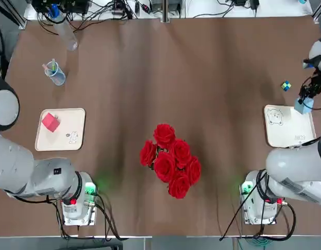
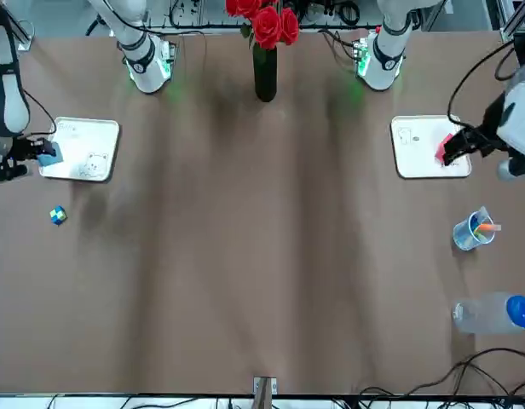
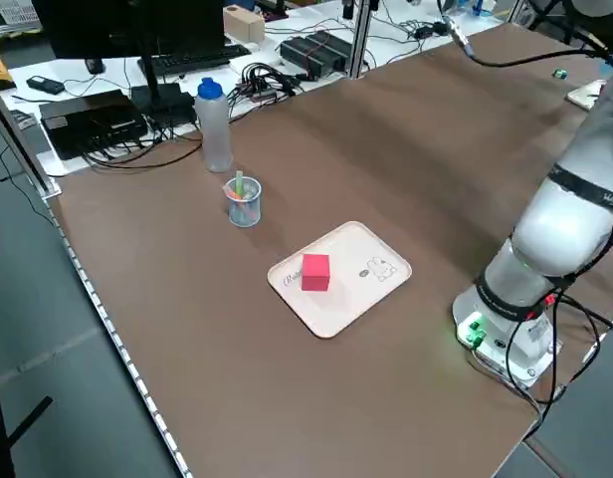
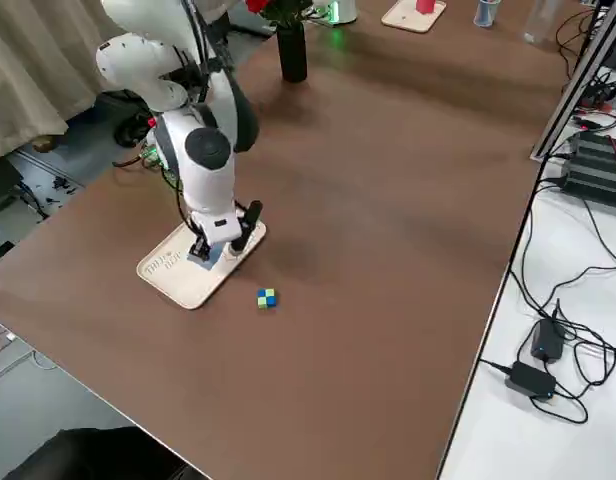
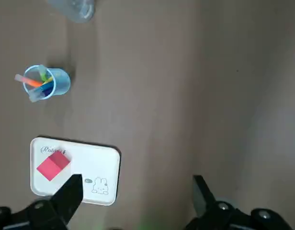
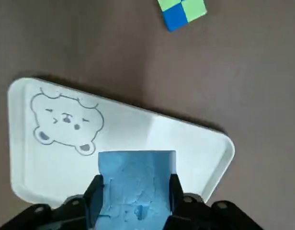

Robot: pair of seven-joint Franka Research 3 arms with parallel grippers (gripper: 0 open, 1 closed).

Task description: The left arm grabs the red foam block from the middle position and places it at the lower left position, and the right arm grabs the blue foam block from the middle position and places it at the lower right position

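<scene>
Right wrist view gives us what the top view can't: right gripper [image 6: 134,191] clamped on the blue foam block [image 6: 136,181] over the right tray [image 6: 51,158]. Left gripper [image 5: 135,191] spread wide, empty; red foam block [image 5: 53,165] sits on the left tray [image 5: 97,163].

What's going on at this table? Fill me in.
Two robot arms are sorting foam blocks onto trays. The red foam block already sits on the left tray, and the left gripper hangs open above it. The right gripper is shut on the blue foam block above the right tray, not yet released.
</scene>
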